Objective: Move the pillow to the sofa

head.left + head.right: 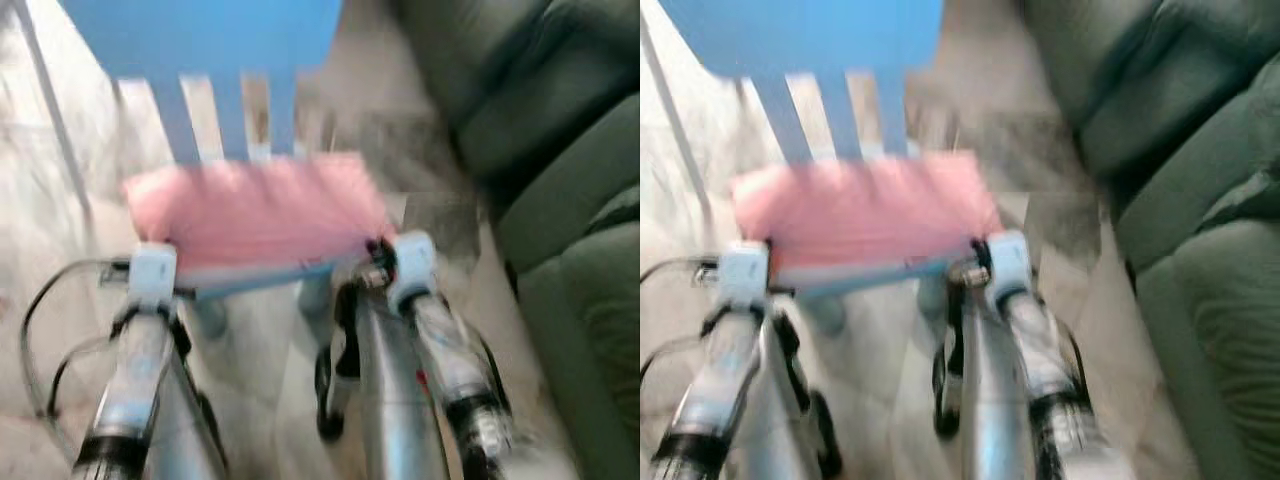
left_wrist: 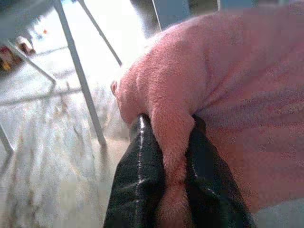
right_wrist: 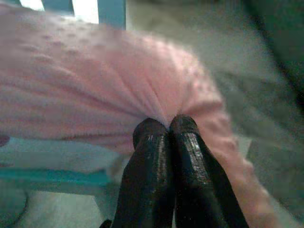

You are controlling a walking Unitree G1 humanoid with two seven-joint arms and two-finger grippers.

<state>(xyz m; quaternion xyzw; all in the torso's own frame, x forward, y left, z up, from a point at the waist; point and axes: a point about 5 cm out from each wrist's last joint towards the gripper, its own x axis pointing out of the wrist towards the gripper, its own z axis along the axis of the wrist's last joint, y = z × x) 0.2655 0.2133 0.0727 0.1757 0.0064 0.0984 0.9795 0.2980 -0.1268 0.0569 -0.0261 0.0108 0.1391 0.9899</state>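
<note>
- A soft pink fleece pillow [image 1: 255, 210] lies across the seat of a blue wooden slat-backed chair [image 1: 215, 40]; the head views are blurred, so whether it has cleared the seat cannot be told.
- The left gripper [image 2: 173, 156] has its two long black fingers clamped on a thick fold at the pillow's left end. The fabric bulges up between them, which suggests a deep bite meant to keep the plush from slipping.
- The right gripper [image 3: 168, 130] pinches the pillow's right corner. Its jaws are pressed almost together, with the fleece gathered into radiating pleats at the tips. This is a thinner hold than the left one, and probably the one likelier to slip.
- Holding both ends seems chosen because a limp cushion would sag or swing from a single pinch, whereas two holds keep it stretched and level between the silver arms.
- The dark green upholstered sofa [image 1: 560, 170] stands on the robot's right, near the chair, with pale marbled floor [image 1: 60, 220] between them.
- The step in hand looks like the lift and carry. The pillow is gripped but not yet on the sofa, so most of the task remains.
- The next move likely calls for raising both ends together and turning right, keeping clear of the chair's back slats.
</note>
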